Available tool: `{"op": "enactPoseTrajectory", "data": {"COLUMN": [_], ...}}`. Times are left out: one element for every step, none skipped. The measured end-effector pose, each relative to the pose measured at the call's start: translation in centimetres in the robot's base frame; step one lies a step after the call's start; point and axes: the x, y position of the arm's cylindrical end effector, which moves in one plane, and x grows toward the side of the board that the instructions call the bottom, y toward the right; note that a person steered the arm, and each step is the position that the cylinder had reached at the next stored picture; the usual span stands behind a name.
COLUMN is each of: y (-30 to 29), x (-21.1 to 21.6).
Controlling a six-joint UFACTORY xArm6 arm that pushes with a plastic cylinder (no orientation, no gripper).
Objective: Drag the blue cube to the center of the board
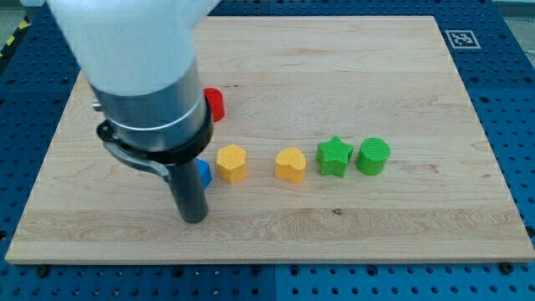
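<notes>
Planted upright on the tabletop (pixel 276 242), my tip (pixel 194 219) is set just below the blue cube (pixel 203 173), which is mostly hidden behind the rod; no pincer is fitted. Six blocks are counted: one blue cube, one red block (pixel 215 104), two yellow (pixel 231 163) (pixel 291 165) and two green (pixel 333 156) (pixel 374 156).

Our wooden board on a blue bench

We see a pale wooden board (pixel 334 217) with fine grain lying flat on a blue metal bench (pixel 510 100) dotted with rows of small holes. A black-and-white square marker (pixel 461 38) sits at the board's corner at the view's top right. A yellow-and-black striped strip (pixel 12 39) runs at the view's top left. The light is even and soft.
</notes>
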Motion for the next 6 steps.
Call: {"op": "enactPoseTrajectory", "data": {"y": [0.7,0.7,0.7,0.7,-0.1,-1.3], "x": [-0.5,-2.1,-3.7,-4.0,-2.9,-3.1]}}
